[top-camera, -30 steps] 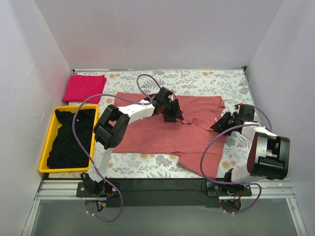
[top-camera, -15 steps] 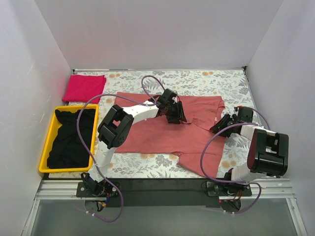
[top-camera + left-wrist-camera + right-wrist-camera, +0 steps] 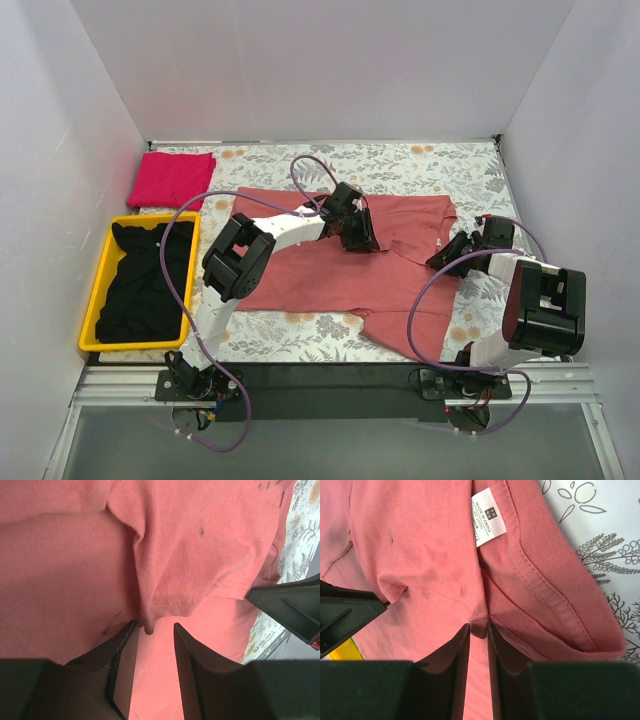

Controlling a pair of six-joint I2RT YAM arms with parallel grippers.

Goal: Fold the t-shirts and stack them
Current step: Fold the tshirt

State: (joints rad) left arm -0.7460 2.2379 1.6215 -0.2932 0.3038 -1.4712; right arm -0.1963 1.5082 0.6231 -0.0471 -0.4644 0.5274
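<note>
The salmon-red t-shirt (image 3: 320,270) lies spread over the middle of the table, its right part rumpled. My left gripper (image 3: 366,243) rests low on its upper middle. In the left wrist view the left gripper (image 3: 155,625) is open, and the tip of a stitched hem fold (image 3: 170,592) hangs at its mouth beside the left finger. My right gripper (image 3: 438,261) is at the collar side. The right wrist view shows the right gripper (image 3: 479,626) closing on a fold of that shirt below the white neck label (image 3: 488,517). A folded magenta-pink t-shirt (image 3: 170,177) lies at the back left.
A yellow bin (image 3: 92,300) at the left edge holds black t-shirts (image 3: 145,285). White walls close in the floral tablecloth (image 3: 400,160) on three sides. Each gripper's black body shows in the other's wrist view.
My left gripper slid a little to the right across the salmon-red shirt. The right gripper has barely shifted and is closing on the cloth.
</note>
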